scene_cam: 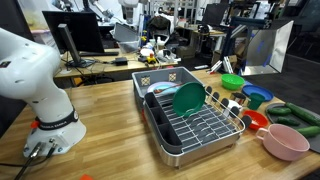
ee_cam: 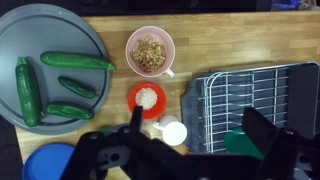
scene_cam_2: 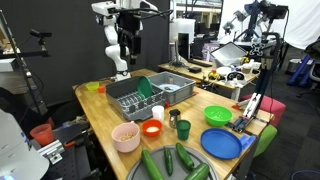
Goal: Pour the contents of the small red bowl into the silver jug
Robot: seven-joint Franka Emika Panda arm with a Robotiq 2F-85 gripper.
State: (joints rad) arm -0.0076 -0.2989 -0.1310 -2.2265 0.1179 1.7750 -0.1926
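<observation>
The small red bowl (ee_cam: 146, 98) holds pale grains and sits on the wooden table between the pink cup (ee_cam: 151, 52) and a white cup (ee_cam: 174, 132). It also shows in both exterior views (scene_cam: 255, 121) (scene_cam_2: 152, 128). A dark metallic jug (scene_cam_2: 183, 129) stands just beyond the red bowl; in the wrist view it is hidden behind the gripper body. My gripper (ee_cam: 200, 125) hangs high above the table (scene_cam_2: 127, 52), open and empty. One finger (ee_cam: 135, 115) overlaps the red bowl's edge in the wrist view.
A grey dish rack (ee_cam: 250, 100) (scene_cam_2: 150, 95) holds a green plate (scene_cam: 187, 97). Cucumbers (ee_cam: 72, 60) lie on a grey plate (ee_cam: 95, 30). A dark green cup, a green bowl (scene_cam_2: 218, 115) and a blue plate (scene_cam_2: 222, 143) are nearby. The robot base (scene_cam: 45, 120) stands on the table corner.
</observation>
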